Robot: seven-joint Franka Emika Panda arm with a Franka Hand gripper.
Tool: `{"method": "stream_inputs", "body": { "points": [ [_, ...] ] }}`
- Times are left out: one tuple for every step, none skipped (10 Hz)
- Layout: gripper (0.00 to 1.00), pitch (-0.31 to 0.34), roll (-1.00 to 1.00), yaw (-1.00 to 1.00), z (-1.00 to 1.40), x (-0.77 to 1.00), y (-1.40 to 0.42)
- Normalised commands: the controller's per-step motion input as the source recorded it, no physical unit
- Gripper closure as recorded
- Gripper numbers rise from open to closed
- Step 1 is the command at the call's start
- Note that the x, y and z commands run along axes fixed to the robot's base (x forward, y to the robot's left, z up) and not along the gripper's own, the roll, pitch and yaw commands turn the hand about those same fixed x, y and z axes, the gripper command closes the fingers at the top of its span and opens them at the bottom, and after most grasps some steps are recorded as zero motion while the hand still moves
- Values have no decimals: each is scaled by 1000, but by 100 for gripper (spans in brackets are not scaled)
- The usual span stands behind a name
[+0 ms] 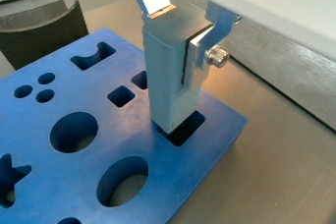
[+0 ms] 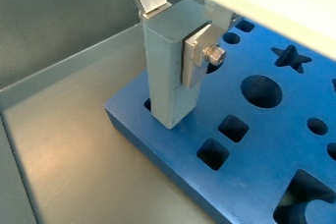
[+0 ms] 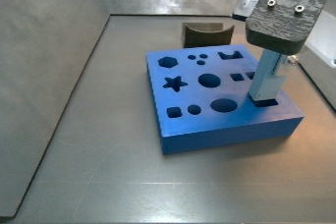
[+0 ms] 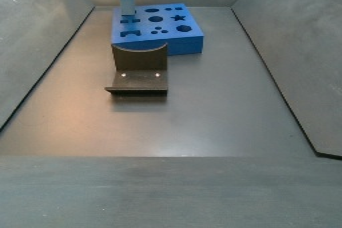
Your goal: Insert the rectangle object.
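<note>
- The bar (image 1: 178,76) stands straight up over the blue board (image 1: 79,100), and its low end is just above a rectangle hole at the board's corner.
- In both wrist views the pincer (image 1: 178,31) is clamped on the top part of the bar (image 2: 171,66). One silver finger (image 1: 199,49) is flat against its side.
- In a side view the bar (image 3: 266,76) is at the right side of the board (image 3: 217,105), under the dark pincer (image 3: 280,46).
- The board has many holes: round ones, square ones and a star (image 3: 170,83).
- A small dark curved block (image 3: 203,34) sits on the worktop (image 3: 92,110) just behind the board.
- In a side view the fixture (image 4: 139,79) stands on the worktop (image 4: 201,122) in front of the board (image 4: 163,27). The bar (image 4: 127,0) stands at the board's left end.
</note>
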Motion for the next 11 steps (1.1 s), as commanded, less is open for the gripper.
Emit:
{"method": "stream_inputs", "body": {
  "points": [
    [100,51,23,-137,-289,243,-197],
    [100,19,0,-129,-249,114,-277],
    [100,13,0,-131,-214,49,-329],
    [100,10,3,-91,-246,26,-271],
    [100,0,91,0,-337,-46,0],
    [100,0,126,0,-363,-106,43],
    [100,-14,126,0,-334,-203,0],
    [100,-7,119,0,-326,-349,0],
    [100,0,121,-49,-317,-469,9],
    [100,-11,80,0,-360,-471,17],
    [100,-4,73,-6,-394,-380,43]
  ]
}}
